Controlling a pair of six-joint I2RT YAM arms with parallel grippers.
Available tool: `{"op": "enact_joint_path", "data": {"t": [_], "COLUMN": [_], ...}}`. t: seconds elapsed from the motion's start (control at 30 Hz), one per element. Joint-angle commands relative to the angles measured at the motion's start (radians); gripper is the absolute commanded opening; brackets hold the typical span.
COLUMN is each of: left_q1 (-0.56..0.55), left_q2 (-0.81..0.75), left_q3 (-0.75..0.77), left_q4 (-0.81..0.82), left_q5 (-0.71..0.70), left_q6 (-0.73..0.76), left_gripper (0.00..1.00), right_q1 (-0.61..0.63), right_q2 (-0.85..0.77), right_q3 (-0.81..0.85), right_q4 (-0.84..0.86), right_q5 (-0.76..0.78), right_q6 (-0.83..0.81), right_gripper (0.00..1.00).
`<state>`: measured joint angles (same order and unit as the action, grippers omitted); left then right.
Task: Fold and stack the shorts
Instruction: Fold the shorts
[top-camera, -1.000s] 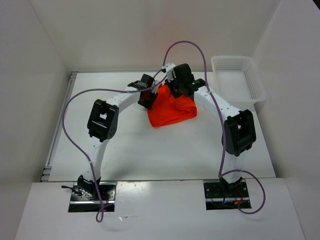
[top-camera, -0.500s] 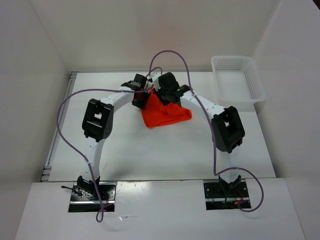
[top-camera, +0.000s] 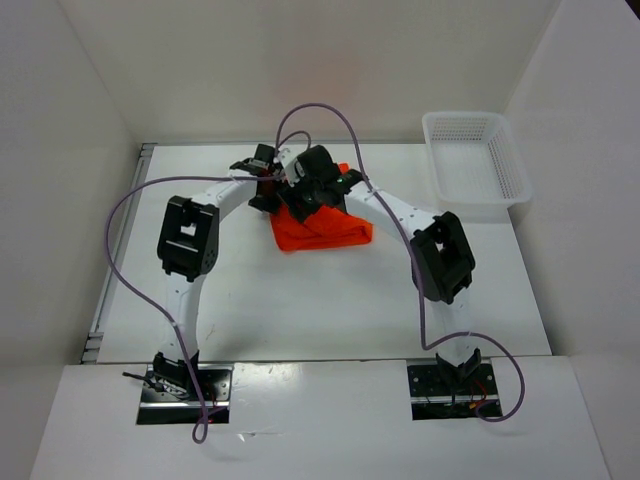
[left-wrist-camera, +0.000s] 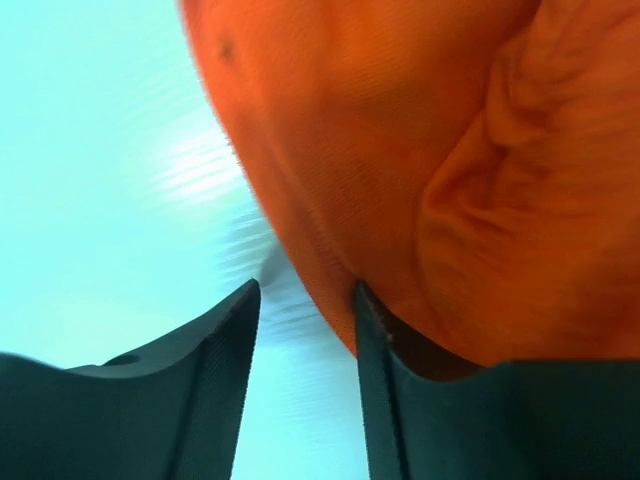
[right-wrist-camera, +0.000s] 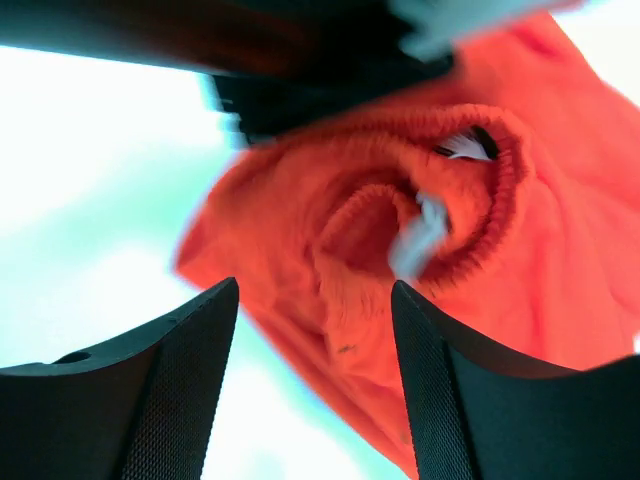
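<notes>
We see the white table (top-camera: 250, 300), with the white mesh basket (top-camera: 516, 172) at its far right corner. The orange shorts (top-camera: 335, 232) lie bunched at the far middle of the table, well apart from the basket. Our right gripper (right-wrist-camera: 315, 285) hangs over them with its fingers spread wide, gripping nothing. Our left gripper (left-wrist-camera: 305, 295) also has its fingers apart, with cloth draped against the right one and bare table between them. The gathered waistband (right-wrist-camera: 505, 170) curls in an arc, and the white drawstring (right-wrist-camera: 415, 240) lies inside it.
</notes>
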<state>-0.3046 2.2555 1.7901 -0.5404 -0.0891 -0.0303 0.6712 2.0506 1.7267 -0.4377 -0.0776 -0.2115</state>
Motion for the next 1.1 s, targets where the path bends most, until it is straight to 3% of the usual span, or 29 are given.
{"op": "enact_joint_path", "data": {"t": [0.0, 0.1, 0.2, 0.33, 0.57, 0.7, 0.77, 0.9, 1.07], "left_q1": [0.054, 0.087, 0.101, 0.101, 0.055, -0.002, -0.034, -0.102, -0.102], "left_q2": [-0.005, -0.034, -0.074, -0.178, -0.24, -0.322, -0.335, -0.274, -0.146], "left_q3": [-0.032, -0.023, 0.002, 0.022, 0.052, 0.02, -0.03, -0.067, -0.029], "left_q4": [-0.078, -0.078, -0.096, -0.096, -0.096, -0.118, -0.118, -0.118, -0.118], "left_q5": [-0.1, -0.13, -0.161, -0.175, -0.224, 0.01, 0.06, 0.045, -0.021], "left_q6": [0.03, 0.03, 0.03, 0.03, 0.03, 0.03, 0.03, 0.03, 0.03], "left_gripper": [0.52, 0.54, 0.56, 0.6, 0.65, 0.65, 0.65, 0.65, 0.66], "right_q1": [0.056, 0.067, 0.067, 0.039, -0.025, -0.068, -0.108, -0.139, -0.139], "right_q2": [-0.012, -0.003, -0.016, -0.113, -0.218, -0.218, -0.208, -0.179, -0.15], "right_q3": [0.134, 0.267, 0.284, 0.136, -0.176, -0.256, -0.256, -0.275, -0.319], "right_q4": [-0.036, -0.084, -0.084, -0.084, -0.003, 0.037, 0.063, 0.063, 0.083], "right_q5": [-0.253, -0.37, -0.351, -0.251, -0.143, -0.082, -0.073, -0.082, -0.082], "right_q6": [-0.06, -0.049, -0.04, -0.072, -0.108, -0.12, -0.12, -0.14, -0.15], "right_gripper": [0.69, 0.7, 0.68, 0.6, 0.62, 0.66, 0.67, 0.7, 0.71]}}
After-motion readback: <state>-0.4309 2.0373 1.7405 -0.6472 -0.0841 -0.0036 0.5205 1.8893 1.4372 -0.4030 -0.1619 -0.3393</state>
